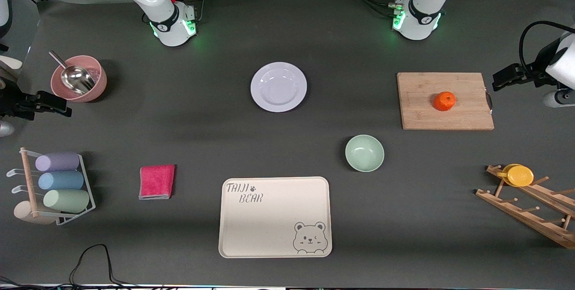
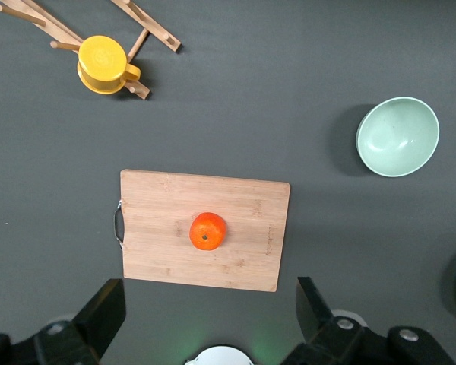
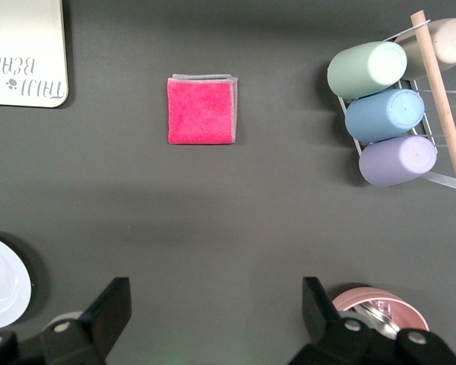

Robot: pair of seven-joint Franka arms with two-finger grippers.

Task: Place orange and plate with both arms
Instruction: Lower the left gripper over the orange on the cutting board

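The orange (image 1: 444,101) sits on a wooden cutting board (image 1: 422,110) toward the left arm's end of the table. The pale lavender plate (image 1: 278,86) lies empty on the dark mat, between the two arm bases and nearer to the camera than them. My left gripper (image 1: 499,81) is up in the air past the board's handle end, open and empty. In the left wrist view its fingers stand wide apart (image 2: 209,319) with the orange (image 2: 207,231) below. My right gripper (image 1: 60,107) is open and empty beside the pink bowl. The right wrist view (image 3: 213,315) shows the plate's edge (image 3: 4,281).
A pale green bowl (image 1: 364,152) and a cream bear tray (image 1: 275,236) lie nearer the camera than the plate. A pink cloth (image 1: 157,182), a rack of cups (image 1: 58,182) and a pink bowl with a scoop (image 1: 78,79) are toward the right arm's end. A yellow cup (image 1: 519,175) hangs on a wooden rack.
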